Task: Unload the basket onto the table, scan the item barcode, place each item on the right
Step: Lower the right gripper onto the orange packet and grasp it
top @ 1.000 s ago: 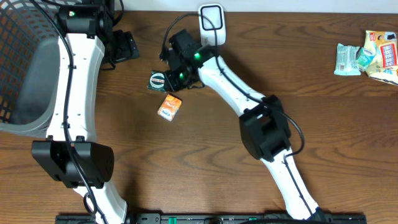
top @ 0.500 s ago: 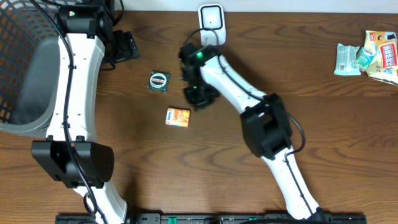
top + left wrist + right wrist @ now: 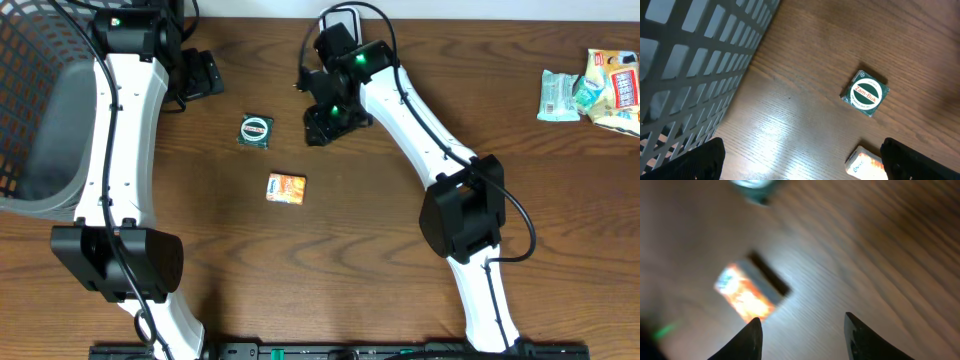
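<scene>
The item, a small orange box (image 3: 286, 189), lies flat on the wooden table with nothing touching it. It also shows blurred in the right wrist view as the orange box (image 3: 747, 295) and at the bottom edge of the left wrist view (image 3: 867, 161). My right gripper (image 3: 325, 125) hovers behind and to the right of it, open and empty (image 3: 802, 340). The white scanner (image 3: 347, 16) stands at the table's back edge, partly hidden by the right arm. Far to the back left my left gripper (image 3: 200, 75) is wide open (image 3: 805, 162), holding nothing.
A green square Zam-Buk box (image 3: 256, 131) lies just behind the orange box and is seen again as the green box. A dark mesh basket (image 3: 40, 100) fills the left side, its wall (image 3: 690, 65) close to the left wrist. Snack packets (image 3: 590, 90) lie at the far right.
The right gripper has let go of the orange box, which now lies flat a little to the right. It has opened and pulled back toward the scanner. The left arm is still.
</scene>
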`<state>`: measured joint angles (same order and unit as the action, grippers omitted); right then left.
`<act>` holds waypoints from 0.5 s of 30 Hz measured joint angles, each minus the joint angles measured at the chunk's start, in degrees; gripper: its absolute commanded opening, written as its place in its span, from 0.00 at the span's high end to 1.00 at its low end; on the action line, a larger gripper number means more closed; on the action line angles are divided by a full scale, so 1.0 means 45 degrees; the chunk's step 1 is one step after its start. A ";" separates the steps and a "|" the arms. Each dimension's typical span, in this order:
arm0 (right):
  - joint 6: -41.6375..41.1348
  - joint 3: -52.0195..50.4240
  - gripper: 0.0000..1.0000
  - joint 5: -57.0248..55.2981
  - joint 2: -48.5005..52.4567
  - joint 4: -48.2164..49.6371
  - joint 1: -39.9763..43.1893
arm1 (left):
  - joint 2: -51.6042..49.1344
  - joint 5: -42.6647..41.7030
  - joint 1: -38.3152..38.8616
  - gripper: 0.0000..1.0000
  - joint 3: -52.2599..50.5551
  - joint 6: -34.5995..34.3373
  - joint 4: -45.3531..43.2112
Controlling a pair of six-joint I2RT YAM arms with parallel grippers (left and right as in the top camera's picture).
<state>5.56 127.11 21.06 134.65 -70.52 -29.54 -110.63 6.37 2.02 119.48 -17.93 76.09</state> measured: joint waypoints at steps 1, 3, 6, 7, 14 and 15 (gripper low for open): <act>0.0529 0.0000 0.47 0.0476 0.0005 0.0102 -0.0015 | 0.0000 0.0000 0.0000 0.02 0.0000 0.0000 -0.0005; 0.1452 0.0000 0.43 0.1132 0.0005 0.0165 -0.0083 | 0.0000 0.0000 0.0000 0.02 0.0000 0.0000 -0.0005; 0.2696 -0.0248 0.40 0.1778 0.0024 0.0379 -0.0325 | 0.0000 0.0000 0.0000 0.02 0.0000 0.0000 -0.0005; 0.2861 -0.0398 0.38 0.1875 0.0024 0.0539 -0.0384 | 0.0000 0.0000 0.0000 0.03 0.0000 0.0000 -0.0005; 0.3619 -0.2526 0.37 0.2297 0.0189 0.2123 -0.0821 | 0.0000 0.0000 0.0000 0.02 0.0000 0.0000 0.0000; 0.3662 -0.2807 0.37 0.2380 0.0209 0.2404 -0.0855 | 0.0000 0.0005 0.0000 0.03 0.0000 0.0000 0.0000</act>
<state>22.04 114.48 31.77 135.59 -59.70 -33.39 -110.63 6.39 2.02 119.48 -17.93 76.09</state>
